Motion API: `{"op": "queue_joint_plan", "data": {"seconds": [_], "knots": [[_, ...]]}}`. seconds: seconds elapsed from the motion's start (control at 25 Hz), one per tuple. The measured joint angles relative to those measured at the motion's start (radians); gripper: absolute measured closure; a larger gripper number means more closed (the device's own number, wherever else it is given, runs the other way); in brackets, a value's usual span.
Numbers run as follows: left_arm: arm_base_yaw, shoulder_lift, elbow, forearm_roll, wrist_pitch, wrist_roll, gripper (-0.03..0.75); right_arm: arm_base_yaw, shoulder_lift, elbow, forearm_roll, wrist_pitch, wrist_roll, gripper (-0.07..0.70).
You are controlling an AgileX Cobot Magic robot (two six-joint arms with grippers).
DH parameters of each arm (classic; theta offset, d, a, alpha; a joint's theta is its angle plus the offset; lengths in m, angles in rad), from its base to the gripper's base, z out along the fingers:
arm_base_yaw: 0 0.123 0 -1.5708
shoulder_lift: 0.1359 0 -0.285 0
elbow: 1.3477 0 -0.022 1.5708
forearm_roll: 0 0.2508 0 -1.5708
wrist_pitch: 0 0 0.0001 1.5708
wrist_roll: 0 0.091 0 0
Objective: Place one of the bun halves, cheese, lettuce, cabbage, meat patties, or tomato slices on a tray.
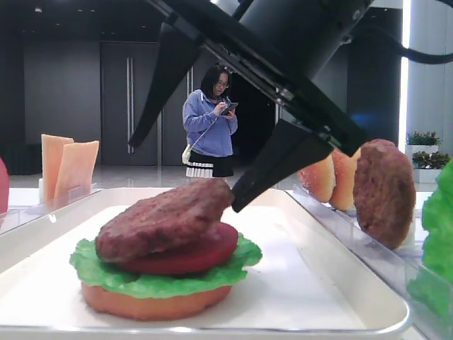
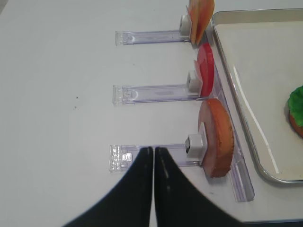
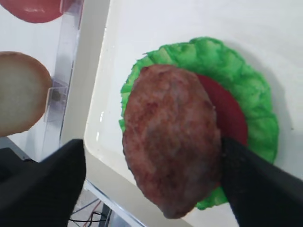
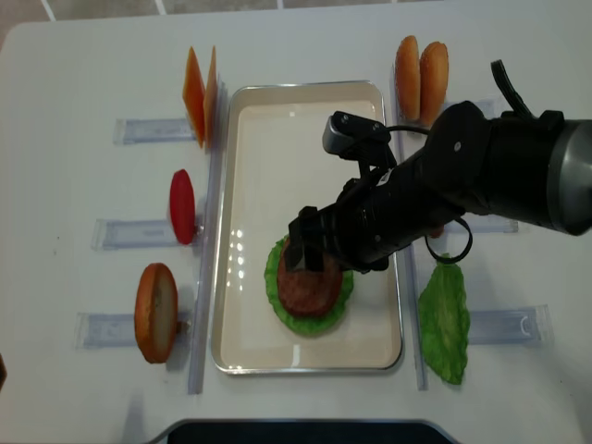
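On the white tray [image 1: 304,283] stands a stack: bun half [image 1: 148,303], frilly green lettuce [image 1: 163,283], red tomato slice [image 1: 191,258], and on top a meat patty [image 1: 163,216] lying tilted. My right gripper [image 3: 151,146] straddles that patty [image 3: 170,137] with its jaws open wide. One finger [image 3: 255,184] touches the patty's edge, while the other finger [image 3: 42,184] stands well clear of it. From above, the right gripper [image 4: 319,264] covers part of the stack. My left gripper [image 2: 153,156] is shut and empty over the table, left of the tray [image 2: 246,71].
Clear racks flank the tray. On the left are cheese slices [image 4: 199,83], a tomato slice [image 4: 182,205] and a bun half [image 4: 155,312]. On the right are two bun halves [image 4: 421,65], a spare patty [image 1: 383,193] and a lettuce leaf [image 4: 444,319]. A person [image 1: 211,120] stands far behind.
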Motion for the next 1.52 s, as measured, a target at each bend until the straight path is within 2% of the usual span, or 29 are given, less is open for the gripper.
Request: {"op": "queue_joint_plan", "data": {"seconds": [0.12, 0.28, 0.4, 0.6, 0.96, 1.12, 1.32, 1.52], "knots": [[0.000, 0.000, 0.000, 0.000, 0.000, 0.000, 0.722, 0.000, 0.000, -0.031, -0.139, 0.037, 0.112, 0.055], [0.000, 0.000, 0.000, 0.000, 0.000, 0.000, 0.722, 0.000, 0.000, -0.093, -0.328, 0.118, 0.262, 0.055], [0.000, 0.000, 0.000, 0.000, 0.000, 0.000, 0.722, 0.000, 0.000, -0.149, -0.423, 0.185, 0.331, 0.055], [0.000, 0.000, 0.000, 0.000, 0.000, 0.000, 0.722, 0.000, 0.000, -0.242, -0.515, 0.278, 0.422, 0.055], [0.000, 0.000, 0.000, 0.000, 0.000, 0.000, 0.722, 0.000, 0.000, -0.387, -0.696, 0.456, 0.508, 0.055], [0.000, 0.000, 0.000, 0.000, 0.000, 0.000, 0.722, -0.015, 0.000, -0.443, -0.710, 0.516, 0.510, 0.058], [0.000, 0.000, 0.000, 0.000, 0.000, 0.000, 0.722, -0.087, -0.004, -0.465, -0.710, 0.576, 0.510, 0.066], [0.000, 0.000, 0.000, 0.000, 0.000, 0.000, 0.722, -0.202, -0.034, -0.465, -0.715, 0.626, 0.498, 0.066]]}}
